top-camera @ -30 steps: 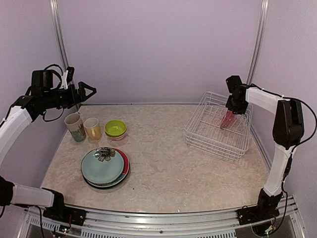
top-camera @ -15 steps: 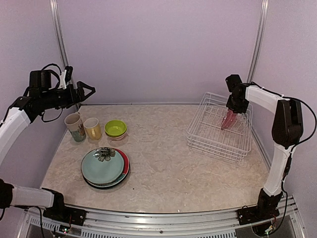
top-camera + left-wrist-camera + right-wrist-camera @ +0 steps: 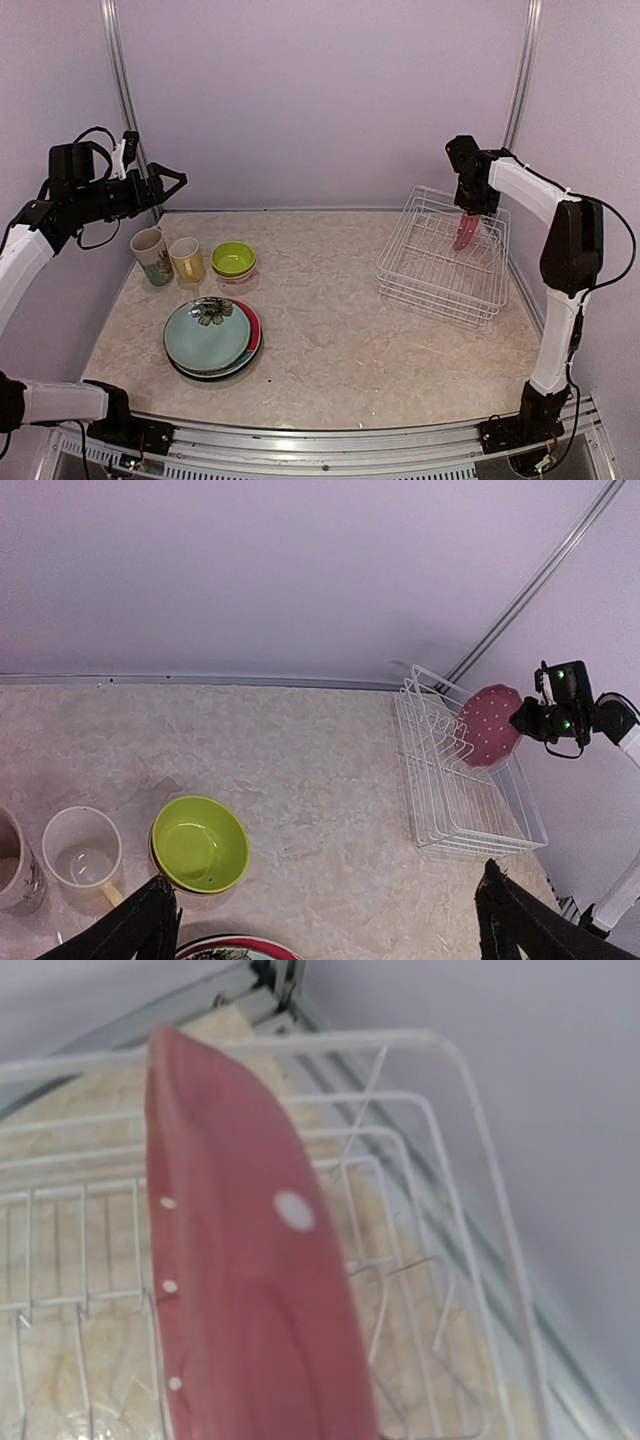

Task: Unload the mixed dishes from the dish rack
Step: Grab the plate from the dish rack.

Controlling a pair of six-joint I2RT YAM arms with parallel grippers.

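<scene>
Left arm [image 3: 25, 255] aloft, jaws wide; right arm [image 3: 525, 186] outstretched, jaws narrow.

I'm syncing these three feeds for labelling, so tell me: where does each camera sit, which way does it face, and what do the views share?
Top external: high behind the bases, looking down across the table; both arms, left gripper and right gripper show.
Left wrist: on the left arm, facing over the lime-green bowl toward the dish rack; its fingers at bottom.
Right wrist: close against the pink dotted plate, rack wires behind; no fingers visible.
Shared: all three show that plate and rack.
</scene>
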